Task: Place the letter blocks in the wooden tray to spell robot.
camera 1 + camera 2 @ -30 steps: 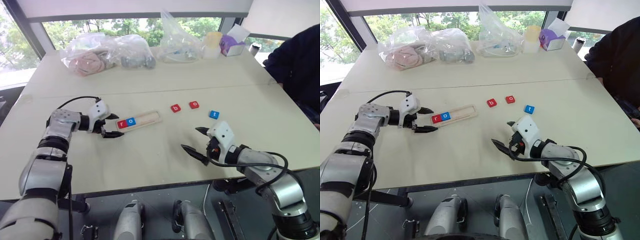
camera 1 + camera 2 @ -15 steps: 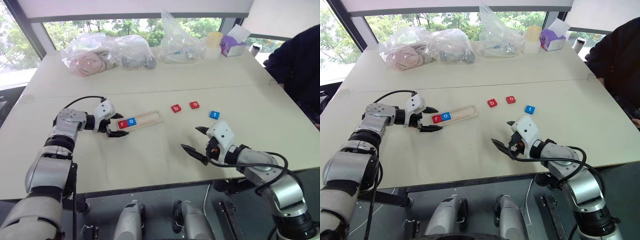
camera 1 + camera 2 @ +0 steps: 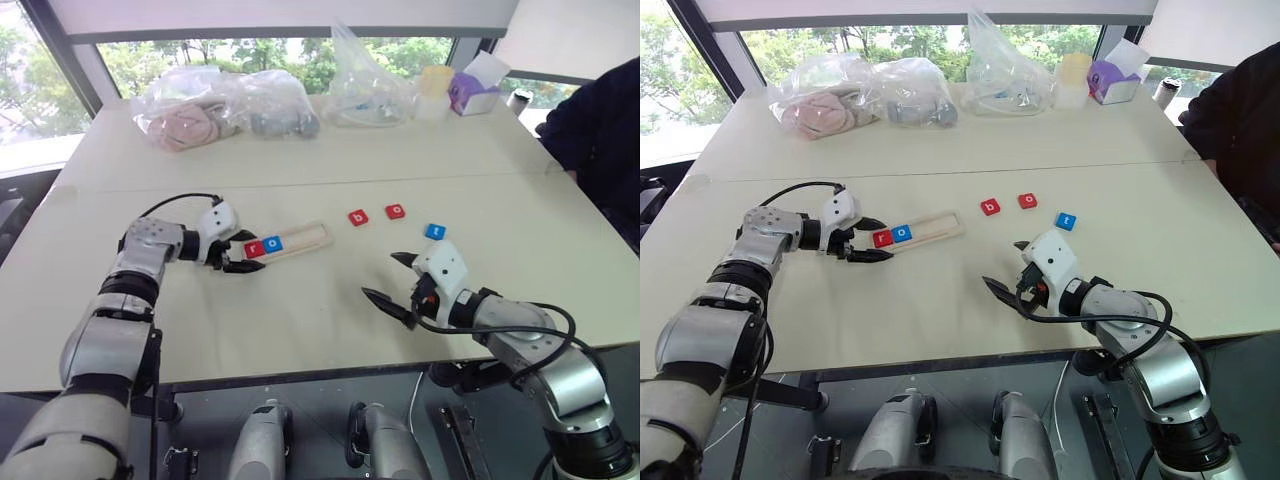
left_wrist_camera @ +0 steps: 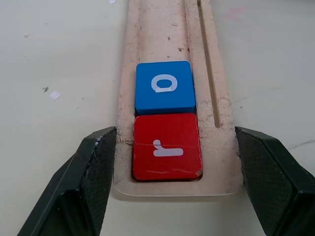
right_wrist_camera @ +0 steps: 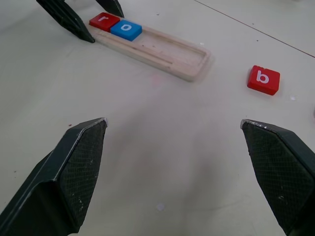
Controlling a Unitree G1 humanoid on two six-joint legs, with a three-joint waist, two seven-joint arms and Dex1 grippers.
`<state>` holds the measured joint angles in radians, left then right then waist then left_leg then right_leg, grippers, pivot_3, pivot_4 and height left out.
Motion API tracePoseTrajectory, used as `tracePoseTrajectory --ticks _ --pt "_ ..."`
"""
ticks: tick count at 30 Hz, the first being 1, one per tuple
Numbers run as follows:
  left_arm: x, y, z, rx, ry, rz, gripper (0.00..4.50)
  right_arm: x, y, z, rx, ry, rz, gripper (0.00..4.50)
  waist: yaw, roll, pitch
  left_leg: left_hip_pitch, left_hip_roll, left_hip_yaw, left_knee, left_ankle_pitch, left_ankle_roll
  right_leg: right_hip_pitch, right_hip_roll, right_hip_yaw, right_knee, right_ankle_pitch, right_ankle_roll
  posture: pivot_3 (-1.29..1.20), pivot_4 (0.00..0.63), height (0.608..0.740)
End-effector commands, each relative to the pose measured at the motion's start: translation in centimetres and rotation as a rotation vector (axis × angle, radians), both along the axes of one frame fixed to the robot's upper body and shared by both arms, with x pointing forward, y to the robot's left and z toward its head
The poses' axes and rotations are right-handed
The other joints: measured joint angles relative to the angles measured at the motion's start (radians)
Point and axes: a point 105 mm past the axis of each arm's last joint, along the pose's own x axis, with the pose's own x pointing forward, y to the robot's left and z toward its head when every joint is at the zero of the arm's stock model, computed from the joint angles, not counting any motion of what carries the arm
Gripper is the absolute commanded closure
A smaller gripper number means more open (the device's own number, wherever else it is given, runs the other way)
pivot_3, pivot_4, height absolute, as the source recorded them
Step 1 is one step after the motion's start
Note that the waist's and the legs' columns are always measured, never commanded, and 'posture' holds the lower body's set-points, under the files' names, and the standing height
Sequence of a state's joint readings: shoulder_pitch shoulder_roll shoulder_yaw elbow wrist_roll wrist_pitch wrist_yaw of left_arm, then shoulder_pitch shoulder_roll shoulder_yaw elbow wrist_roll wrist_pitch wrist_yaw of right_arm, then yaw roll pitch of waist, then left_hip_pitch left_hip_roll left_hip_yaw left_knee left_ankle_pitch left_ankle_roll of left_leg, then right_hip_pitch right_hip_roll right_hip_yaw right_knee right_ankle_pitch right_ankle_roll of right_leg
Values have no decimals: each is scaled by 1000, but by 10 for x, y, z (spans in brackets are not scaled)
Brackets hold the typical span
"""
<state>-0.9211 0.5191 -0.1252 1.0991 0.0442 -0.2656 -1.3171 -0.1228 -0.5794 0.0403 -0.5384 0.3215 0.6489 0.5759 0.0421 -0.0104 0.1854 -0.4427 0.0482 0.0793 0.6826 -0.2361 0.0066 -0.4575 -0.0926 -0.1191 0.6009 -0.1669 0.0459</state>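
Close-up, left hand [image 4: 174, 184] clamps wooden tray [image 4: 170, 29] end; r, o seated.

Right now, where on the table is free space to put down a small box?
Free: the wide strip between the wooden tray and the right gripper, and the stretch between the loose blocks and the plastic bags. Crowded: the far edge with bags, and the tray's end, where the left gripper grips it.
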Motion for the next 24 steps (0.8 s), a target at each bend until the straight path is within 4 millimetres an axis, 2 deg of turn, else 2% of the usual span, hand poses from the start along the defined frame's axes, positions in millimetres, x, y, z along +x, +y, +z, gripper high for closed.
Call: tracePoseTrajectory --ticks 1,12,24 --pt "-21 -26 -26 28 98 -147 1372 0 3 9 -5 -45 17 0 1 0 0 0 -1 0 0 0 1 0 -1 0 0 0 0 0 150 725" --pt "-33 -67 -24 42 68 -261 1372 -1 4 8 -7 -44 21 0 2 0 0 0 -1 0 0 -1 1 1 -2 0 -1 0 0 0 150 725" --pt "-37 -81 -24 130 -2 -224 1372 0 6 4 -6 -41 17 0 2 0 0 0 -1 0 1 -1 1 2 -2 0 -1 0 1 0 150 725"
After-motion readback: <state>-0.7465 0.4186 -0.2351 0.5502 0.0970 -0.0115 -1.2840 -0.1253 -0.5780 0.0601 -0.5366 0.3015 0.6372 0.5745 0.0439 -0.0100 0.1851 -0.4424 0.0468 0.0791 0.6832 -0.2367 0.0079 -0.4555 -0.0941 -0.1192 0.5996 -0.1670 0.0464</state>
